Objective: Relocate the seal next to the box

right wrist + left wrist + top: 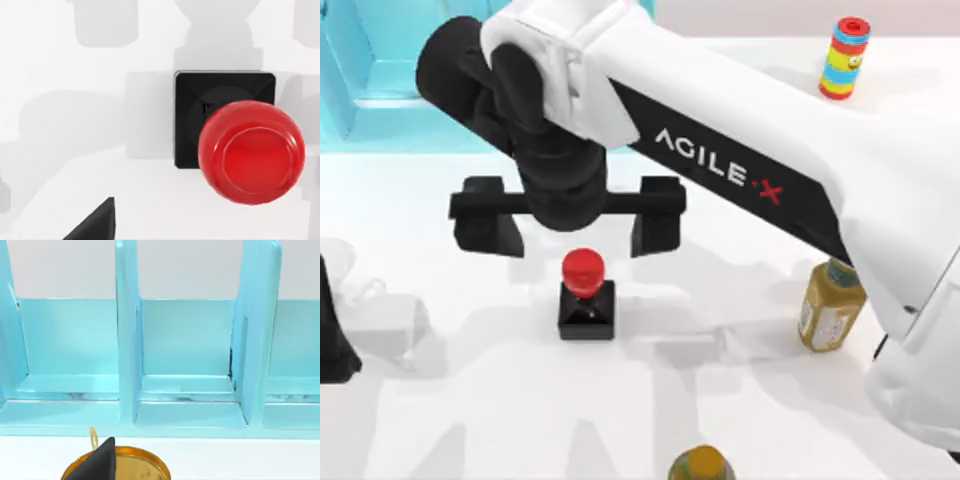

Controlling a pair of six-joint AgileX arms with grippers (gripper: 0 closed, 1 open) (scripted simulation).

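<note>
The seal [586,293], a black square block under a glossy red knob, stands upright on the white table left of centre. At an angle from above in the right wrist view, the seal [250,152] only seems to have its knob shifted off the base. My right gripper [570,222] hangs open just behind the seal, its black fingers [485,225] spread wider than the seal and touching nothing. The box [360,85], light blue with upright dividers, sits at the far left corner; its compartments [185,340] face the left wrist camera. My left gripper [332,335] is parked at the left edge.
A striped cylinder with a red cap [845,57] stands at the far right. A yellow bottle [830,305] stands right of the seal under my right arm, another [700,465] at the front edge. A gold round top [125,467] sits below the left wrist camera.
</note>
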